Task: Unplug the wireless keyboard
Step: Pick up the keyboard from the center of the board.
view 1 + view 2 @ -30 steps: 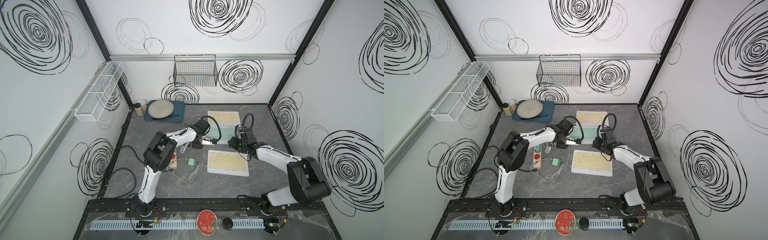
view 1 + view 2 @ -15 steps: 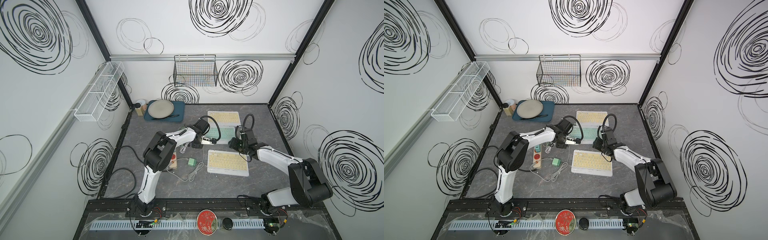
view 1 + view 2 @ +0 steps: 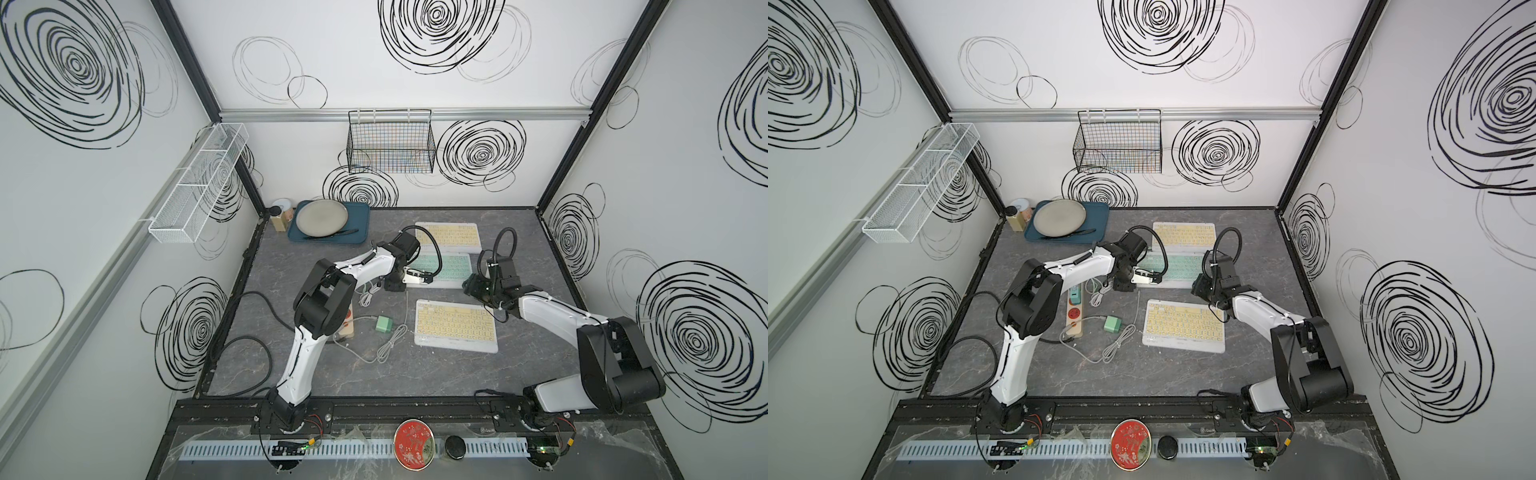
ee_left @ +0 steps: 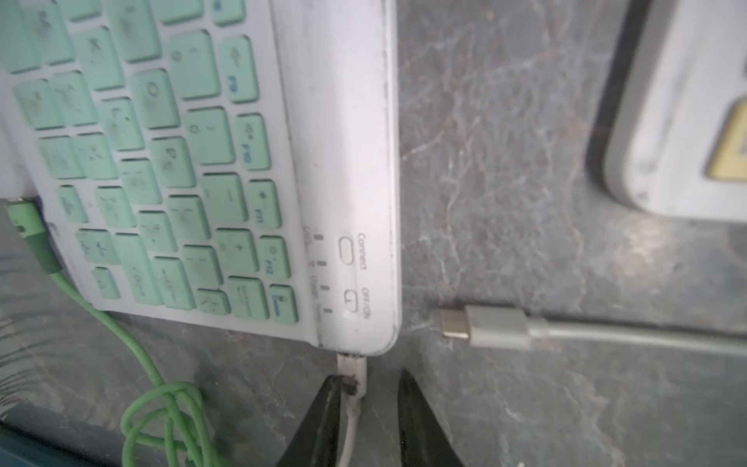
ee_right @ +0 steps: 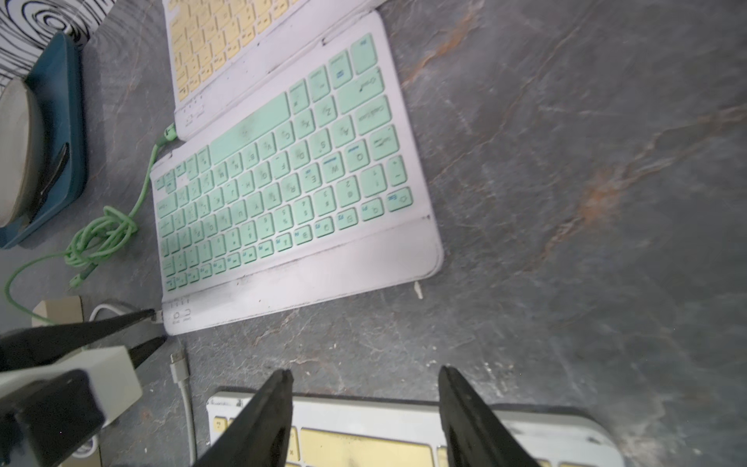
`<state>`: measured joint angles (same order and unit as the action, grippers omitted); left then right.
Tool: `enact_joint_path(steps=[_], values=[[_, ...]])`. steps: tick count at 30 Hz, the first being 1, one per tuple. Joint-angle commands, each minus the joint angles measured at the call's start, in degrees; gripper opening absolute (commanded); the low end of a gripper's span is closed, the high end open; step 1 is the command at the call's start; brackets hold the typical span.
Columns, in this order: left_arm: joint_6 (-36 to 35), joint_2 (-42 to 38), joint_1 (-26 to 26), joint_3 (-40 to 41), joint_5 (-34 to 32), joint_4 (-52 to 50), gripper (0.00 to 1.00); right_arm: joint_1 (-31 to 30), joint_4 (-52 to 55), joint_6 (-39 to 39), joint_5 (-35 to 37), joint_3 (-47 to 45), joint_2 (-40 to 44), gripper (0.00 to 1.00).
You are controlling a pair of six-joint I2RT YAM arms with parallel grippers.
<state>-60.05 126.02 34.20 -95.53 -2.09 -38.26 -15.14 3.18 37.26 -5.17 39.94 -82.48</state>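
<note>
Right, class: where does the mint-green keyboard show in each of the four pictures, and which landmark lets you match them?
Top view: mint-green keyboard mid-table, just behind the near yellow keyboard.
Top view: same place, behind that yellow keyboard.
Left wrist: close up, its corner just ahead of the left claw.
Right wrist: whole keyboard, beyond the right claw.
Shared landmark: the near yellow keyboard.

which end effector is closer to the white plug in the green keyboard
Left. The left end effector straddles the white plug at a corner of the green keyboard. The right end effector hovers over the edge of the near yellow keyboard, off the plug.
</note>
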Motion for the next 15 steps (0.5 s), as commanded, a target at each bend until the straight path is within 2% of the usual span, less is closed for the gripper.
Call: enact_joint_path(steps=[1, 9, 15], values=[[-0.7, 1.3, -0.6, -3.2, 2.6, -5.2, 0.31, 1.5, 0.5, -0.9, -1.1, 0.6, 0.3, 0.62], [-0.5, 8.1, -0.9, -12.1, 3.8, -15.2, 0.27, 2.5, 0.9, -1.1, -2.0, 0.9, 2.0, 0.62], [-0.2, 9.5, -1.2, -13.0, 3.0, -15.8, 0.27, 3.1, 0.7, -1.5, -2.2, -0.3, 3.4, 0.62]])
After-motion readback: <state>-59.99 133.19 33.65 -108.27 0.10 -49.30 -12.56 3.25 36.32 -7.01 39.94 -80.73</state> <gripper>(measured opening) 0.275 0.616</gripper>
